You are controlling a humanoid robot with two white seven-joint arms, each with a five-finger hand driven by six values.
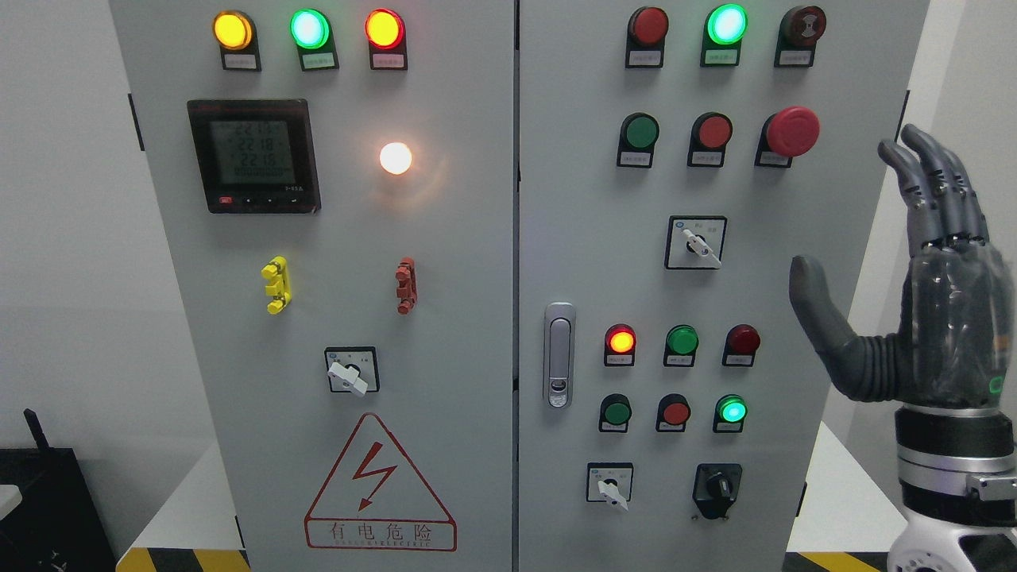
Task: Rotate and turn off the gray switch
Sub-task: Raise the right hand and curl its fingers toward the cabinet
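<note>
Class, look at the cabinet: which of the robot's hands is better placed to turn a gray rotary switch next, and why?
The right hand: it is raised, fingers spread, beside the right door's upper gray switch. No left hand is in view.

A tall light grey metal cabinet [477,278] with two doors stood on a white platform [842,492], which showed below the open right hand [945,318] at the wrist's left. Nearest the thumb, just to its left, sat a row of three round lamps [682,340]. Up and left of the thumb sat a pale-handled rotary switch on a square plate [695,242]. A red mushroom-shaped push button [790,131] sat left of the fingertips and higher. Below the hand and to its left were a black rotary knob [717,486] and a second pale-handled rotary switch [610,485]. Far to the left, on the other door, were a black-framed digital meter [253,155] and a red triangular warning sign [380,485].
</note>
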